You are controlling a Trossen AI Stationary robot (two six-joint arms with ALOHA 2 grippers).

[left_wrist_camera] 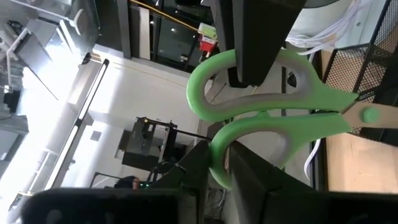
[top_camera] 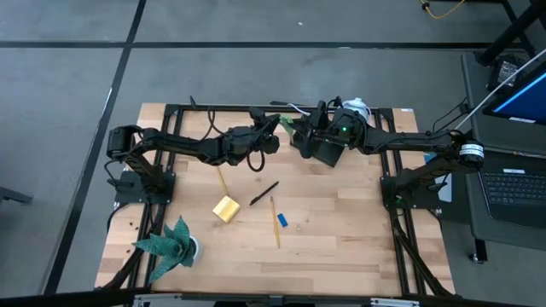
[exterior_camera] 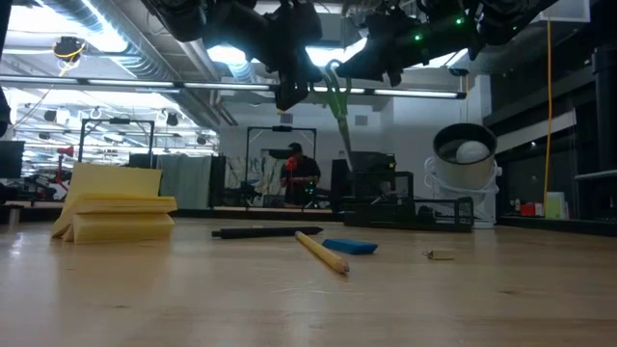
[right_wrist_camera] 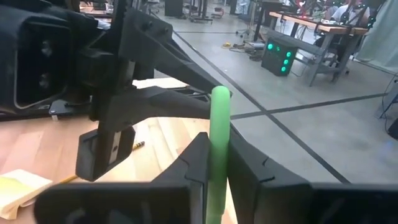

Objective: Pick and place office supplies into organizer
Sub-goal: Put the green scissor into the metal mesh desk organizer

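The green-handled scissors [top_camera: 291, 124] [exterior_camera: 336, 93] hang in the air over the table's far middle, blades pointing down. My left gripper [top_camera: 275, 130] [left_wrist_camera: 221, 171] and my right gripper [top_camera: 304, 135] [right_wrist_camera: 217, 168] meet there, each shut on a handle loop. The black organizer [top_camera: 331, 153] [exterior_camera: 386, 202] stands just below and right of them. On the table lie the yellow sticky-note pad [top_camera: 225, 208] [exterior_camera: 116, 202], black pen [top_camera: 264, 194] [exterior_camera: 265, 231], two pencils [top_camera: 275, 220] [top_camera: 221, 179] and blue block [top_camera: 282, 220] [exterior_camera: 349, 247]. My left gripper pinches the rim of one handle loop [left_wrist_camera: 219, 158] between its two fingers, coming level from the table's left. The scissors are lifted clear. My right gripper pinches the rim of the other handle loop [right_wrist_camera: 219, 134] between its fingers [left_wrist_camera: 255, 43], coming from the table's right; the blades hang below.
A round white lamp sits at the far edge behind the organizer. A green paper plant [top_camera: 171, 243] stands at the near left corner. Bare wood [top_camera: 358, 239] lies on the near right.
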